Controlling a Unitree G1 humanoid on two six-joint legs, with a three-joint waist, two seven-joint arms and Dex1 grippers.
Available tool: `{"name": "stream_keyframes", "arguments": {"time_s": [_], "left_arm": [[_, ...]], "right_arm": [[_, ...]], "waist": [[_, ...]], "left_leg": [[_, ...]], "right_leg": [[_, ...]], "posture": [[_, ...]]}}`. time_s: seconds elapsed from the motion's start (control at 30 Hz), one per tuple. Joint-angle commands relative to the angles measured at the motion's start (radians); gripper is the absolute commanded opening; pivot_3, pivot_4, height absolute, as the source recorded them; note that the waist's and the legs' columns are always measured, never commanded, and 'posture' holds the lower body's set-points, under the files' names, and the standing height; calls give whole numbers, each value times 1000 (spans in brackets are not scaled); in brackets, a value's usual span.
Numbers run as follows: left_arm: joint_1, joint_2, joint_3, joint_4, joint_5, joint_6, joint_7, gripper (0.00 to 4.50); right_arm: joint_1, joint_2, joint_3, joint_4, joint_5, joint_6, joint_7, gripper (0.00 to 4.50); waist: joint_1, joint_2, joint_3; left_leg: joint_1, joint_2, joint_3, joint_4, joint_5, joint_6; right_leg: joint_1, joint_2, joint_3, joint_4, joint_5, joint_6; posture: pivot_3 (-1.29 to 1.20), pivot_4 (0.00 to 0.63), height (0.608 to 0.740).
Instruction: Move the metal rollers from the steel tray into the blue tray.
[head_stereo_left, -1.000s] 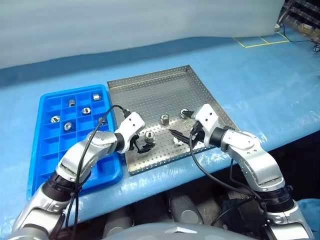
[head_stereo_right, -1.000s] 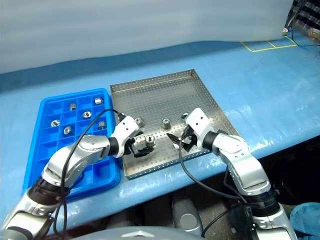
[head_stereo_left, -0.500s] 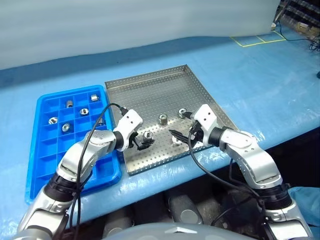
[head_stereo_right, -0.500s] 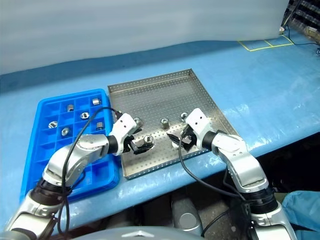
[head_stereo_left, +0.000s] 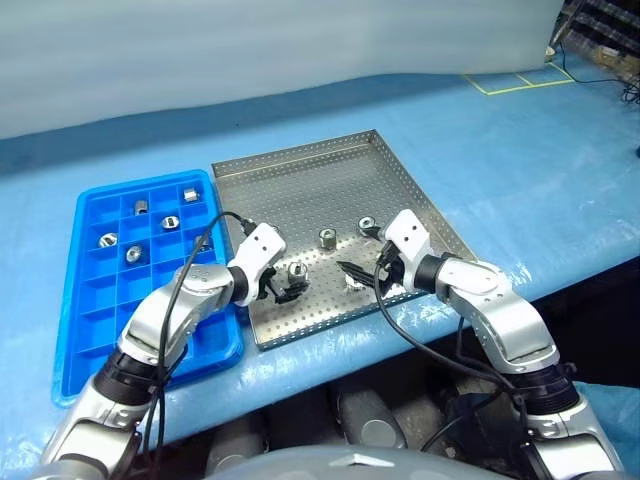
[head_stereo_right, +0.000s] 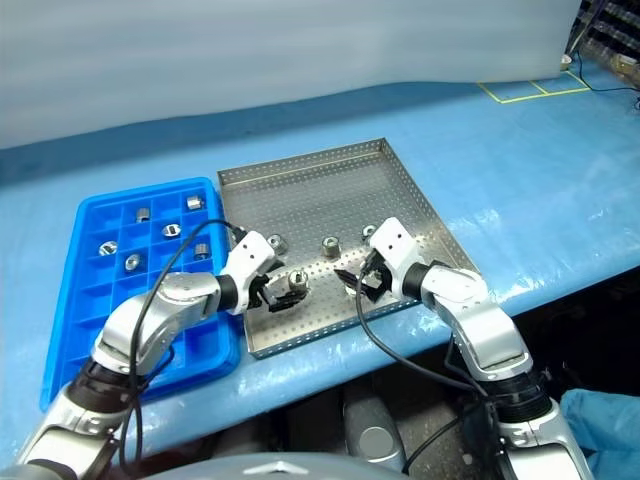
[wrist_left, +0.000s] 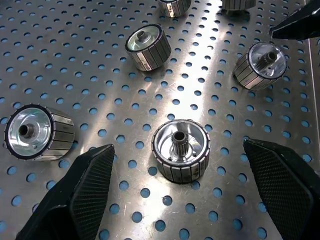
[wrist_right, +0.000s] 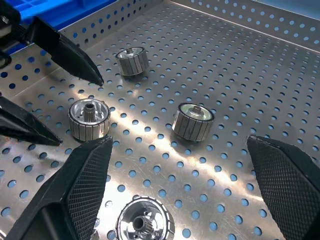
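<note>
A: Near edge of the steel tray (head_stereo_left: 300, 170): left gripper (wrist_left: 185, 187) is spread wide, one roller (wrist_left: 180, 150) upright between its fingers (wrist_left: 87, 187), not touching.

B: Handling?

A: My read: solid steel, heavy for its size, rigid, polished and slick. Ribbed side wall is the place to pinch, across the diameter. It stands on end, so it shouldn't roll.

B: Right side?

A: Right gripper (wrist_right: 175, 192) also spread, angled down over another roller (wrist_right: 145, 220) at the tray's near rim. Both arms reach in, tips pointing toward each other.

B: Farther out?

A: More metal rollers (head_stereo_left: 326, 237) mid-tray. Blue tray (head_stereo_left: 90, 330) sits alongside on the robot's left, several already in its far compartments (head_stereo_left: 141, 207).
</note>
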Motion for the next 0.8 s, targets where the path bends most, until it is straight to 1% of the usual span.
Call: {"name": "stream_keyframes", "arguments": {"time_s": [0.03,0.13,0.5,0.53,0.57,0.63,0.8], "left_arm": [[-15,-19,0,17,23,-16,2,3859],[-20,-19,-18,29,42,-17,-7,2935],[-2,-44,14,29,44,-25,-10,2935],[-2,-49,18,32,44,-28,-5,2548],[-2,-51,19,32,45,-30,-8,2325],[-2,-50,14,26,50,-27,-13,1743],[11,-54,33,4,48,-27,-1,1743]], "right_arm": [[-8,-1,14,-26,-8,-5,6,4500],[-4,4,18,-29,-11,-6,1,4500],[-5,10,38,-13,-31,-15,-1,4500],[-8,12,39,-11,-32,-15,-1,4500],[-9,13,40,-11,-33,-16,0,4500],[-12,16,41,-12,-33,-17,2,4500],[-16,28,58,2,-46,-22,7,4500]], "waist": [[2,0,0],[5,0,0],[5,0,0],[5,0,0],[5,0,0],[5,0,0],[5,0,0]], "left_leg": [[0,0,0,0,0,0],[0,0,0,0,0,0],[0,0,0,1,0,0],[0,0,0,1,0,0],[0,0,0,1,0,0],[0,0,0,1,0,0],[0,0,0,1,0,0]], "right_leg": [[0,0,0,0,0,0],[0,0,0,0,0,0],[0,0,0,1,0,0],[0,0,0,1,0,0],[0,0,0,1,0,0],[0,0,0,1,0,0],[0,0,0,1,0,0]], "posture": [[-232,150,740],[-236,150,740],[-233,150,740],[-233,150,740],[-233,150,740],[-228,150,740],[-228,150,740]]}}
